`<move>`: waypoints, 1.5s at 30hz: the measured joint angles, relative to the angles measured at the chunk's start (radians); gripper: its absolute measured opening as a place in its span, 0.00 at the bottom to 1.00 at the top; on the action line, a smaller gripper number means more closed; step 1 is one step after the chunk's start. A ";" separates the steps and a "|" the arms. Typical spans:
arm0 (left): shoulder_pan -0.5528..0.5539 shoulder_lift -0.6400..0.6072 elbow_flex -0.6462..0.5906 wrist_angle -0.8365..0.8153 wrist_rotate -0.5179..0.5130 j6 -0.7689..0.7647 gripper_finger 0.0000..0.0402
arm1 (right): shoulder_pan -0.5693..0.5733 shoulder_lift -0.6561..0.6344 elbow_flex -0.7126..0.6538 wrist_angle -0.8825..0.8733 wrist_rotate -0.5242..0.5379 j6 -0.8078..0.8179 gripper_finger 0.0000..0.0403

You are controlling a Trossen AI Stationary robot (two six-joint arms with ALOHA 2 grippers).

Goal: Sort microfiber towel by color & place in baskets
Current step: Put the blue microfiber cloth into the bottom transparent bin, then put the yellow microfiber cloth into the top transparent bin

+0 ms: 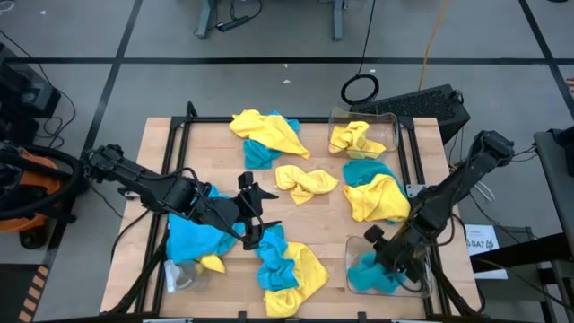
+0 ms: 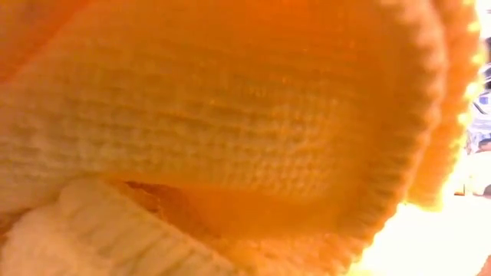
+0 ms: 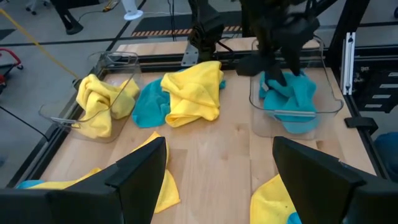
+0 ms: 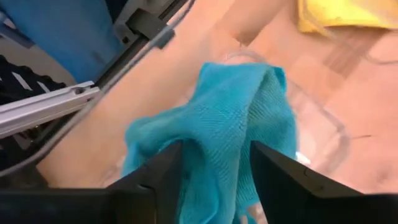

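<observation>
Directly below the right gripper (image 1: 393, 254), a turquoise blue microfiber towel (image 4: 239, 118) drops into the clear plastic rectangular basket (image 3: 329, 99); jaws parted, releasing. Next, likely lift clear; the left gripper (image 1: 254, 213) waits spread wide, empty

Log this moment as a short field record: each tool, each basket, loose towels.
left tool: open, mid-table above loose towels, holding nothing
right tool: over the near right basket, fingers either side of a blue towel lying in it
far basket: holds a yellow towel
loose towels: yellow and blue, scattered across the table
low view: blocked by yellow cloth
</observation>
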 joint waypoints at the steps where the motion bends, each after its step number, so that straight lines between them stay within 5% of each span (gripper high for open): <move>1: 0.000 0.000 0.000 0.000 0.000 0.000 0.75 | 0.004 0.000 0.024 -0.031 0.004 0.000 0.45; 9: -0.001 0.000 0.000 0.000 0.001 -0.001 0.75 | 0.035 -0.009 0.207 -0.257 0.055 0.001 0.46; 25: -0.001 0.000 0.000 0.000 0.003 0.000 0.75 | 0.082 -0.288 0.373 -0.324 0.263 -0.124 0.47; 45: -0.001 0.000 0.000 0.000 -0.014 0.059 0.75 | 0.081 -0.501 0.373 -0.211 0.929 -0.279 0.46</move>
